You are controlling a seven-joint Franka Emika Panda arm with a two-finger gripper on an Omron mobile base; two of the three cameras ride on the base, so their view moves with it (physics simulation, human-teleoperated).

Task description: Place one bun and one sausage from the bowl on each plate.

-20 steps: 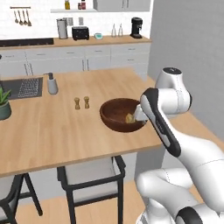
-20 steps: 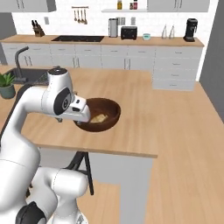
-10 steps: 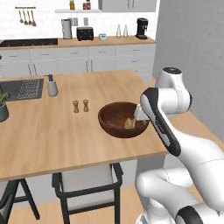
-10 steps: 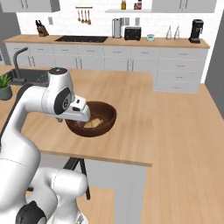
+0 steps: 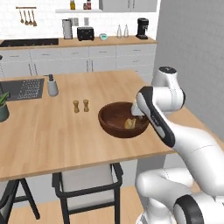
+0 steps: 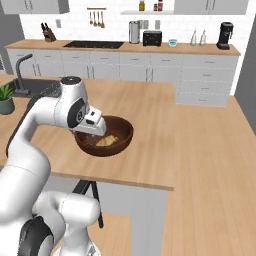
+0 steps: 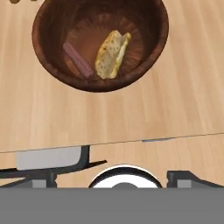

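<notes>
The dark brown wooden bowl (image 5: 110,126) (image 6: 121,141) (image 7: 154,48) sits near the front edge of the wooden counter. Inside it lie a golden-tan bun (image 7: 112,54) (image 5: 130,124) (image 6: 108,141) and, beside it, a pinkish-brown sausage (image 7: 78,60). My gripper (image 5: 134,113) (image 6: 89,133) hangs just above the bowl's rim on the side nearest the arm. Its jaws stand open with nothing between them. The plates are out of view.
Two small shakers (image 5: 81,106) stand left of the bowl. Farther left are a soap dispenser (image 5: 52,85), a sink (image 5: 24,89) and a potted plant (image 6: 6,100). A chair (image 5: 87,183) is tucked under the counter's front edge (image 7: 131,141).
The whole scene has shifted slightly in both base views, so the base has moved. The arm has shifted its pose slightly over the bowl, jaws still open.
</notes>
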